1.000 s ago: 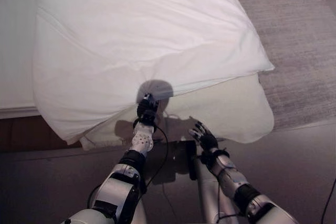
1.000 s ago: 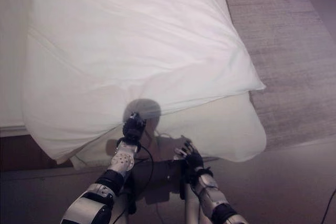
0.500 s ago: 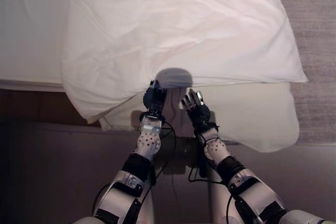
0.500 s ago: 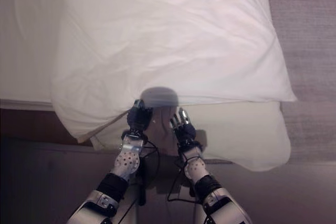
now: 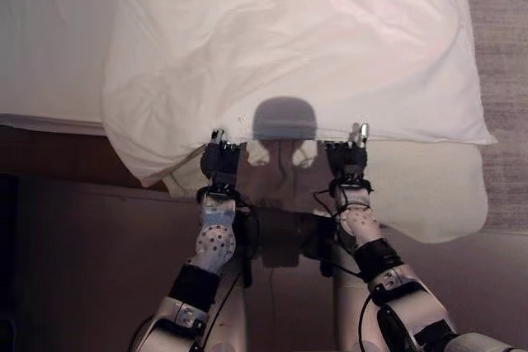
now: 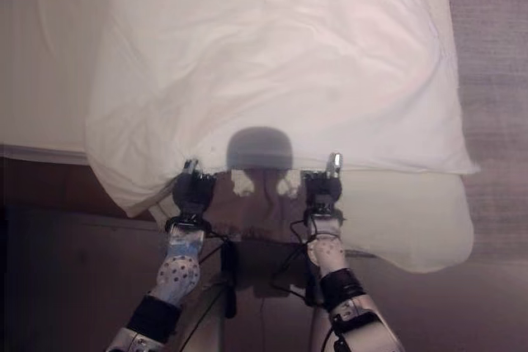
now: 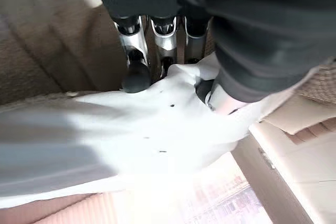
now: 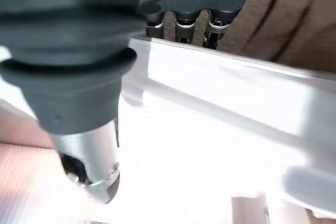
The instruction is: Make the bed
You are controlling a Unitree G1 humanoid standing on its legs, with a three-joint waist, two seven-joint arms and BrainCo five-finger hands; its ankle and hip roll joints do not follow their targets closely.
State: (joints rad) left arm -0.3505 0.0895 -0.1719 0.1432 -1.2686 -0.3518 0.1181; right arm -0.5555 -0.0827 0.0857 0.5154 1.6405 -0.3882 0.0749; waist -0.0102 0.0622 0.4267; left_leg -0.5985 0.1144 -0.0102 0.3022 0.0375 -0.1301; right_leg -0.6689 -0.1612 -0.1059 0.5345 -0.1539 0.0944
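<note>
A white duvet (image 5: 289, 47) lies rumpled across the bed, its near edge hanging over a cream lower layer (image 5: 429, 195). My left hand (image 5: 220, 157) is at that near edge, shut on a bunch of the duvet (image 7: 157, 129), which is pinched between curled fingers (image 7: 157, 30) and thumb. My right hand (image 5: 346, 158) is open at the same edge a little way to the right. Its thumb (image 8: 89, 150) lies on top of the duvet (image 8: 210, 129) and its fingers reach underneath. The hem between the two hands runs taut and straight.
A flat white sheet (image 5: 49, 47) covers the bed to the left of the duvet. A brown bed base (image 5: 66, 154) shows under it at the near left. Grey carpet (image 5: 503, 39) lies along the bed's right side, and dark floor (image 5: 82, 269) is at the near side.
The camera has shifted. My right hand has risen from by the cream lower layer to the duvet's edge. The hands have moved apart, and the hem is straight.
</note>
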